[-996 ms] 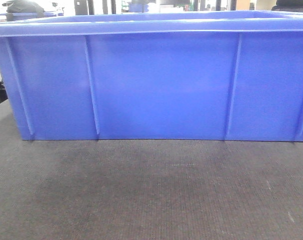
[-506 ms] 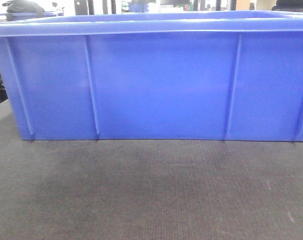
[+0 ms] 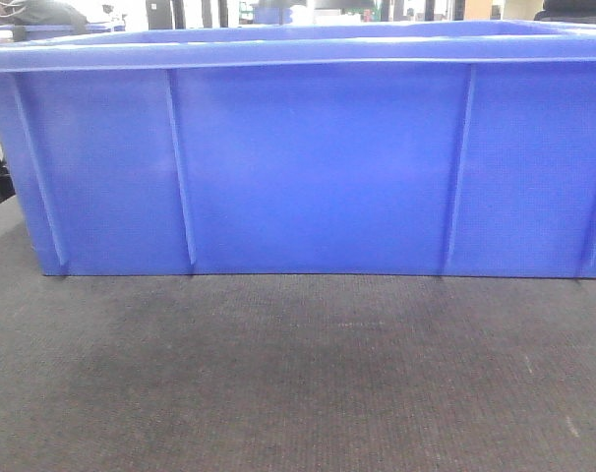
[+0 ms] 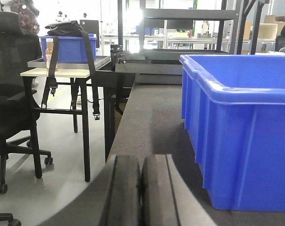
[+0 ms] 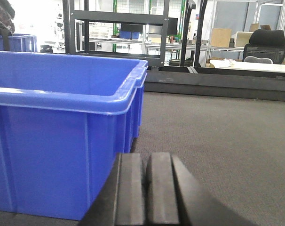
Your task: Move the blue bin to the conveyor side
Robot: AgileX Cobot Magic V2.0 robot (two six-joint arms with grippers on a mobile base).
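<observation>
The blue bin (image 3: 318, 162) stands on the dark woven conveyor (image 3: 298, 374) and fills the upper half of the front view, its ribbed long wall facing me. From the left wrist, the blue bin (image 4: 241, 136) is to the right of my left gripper (image 4: 141, 162), which is shut with nothing in it, low over the conveyor (image 4: 152, 117) near its left edge. From the right wrist, the blue bin (image 5: 62, 141) is to the left of my right gripper (image 5: 145, 160), shut and empty too, over the conveyor (image 5: 217, 136). Neither gripper touches the bin.
Left of the belt the floor drops away, with a black office chair (image 4: 13, 94) and a table (image 4: 58, 73) carrying another blue crate (image 4: 69, 47). A black metal rack (image 5: 119, 28) and the belt's dark frame edge (image 5: 217, 84) lie beyond the bin.
</observation>
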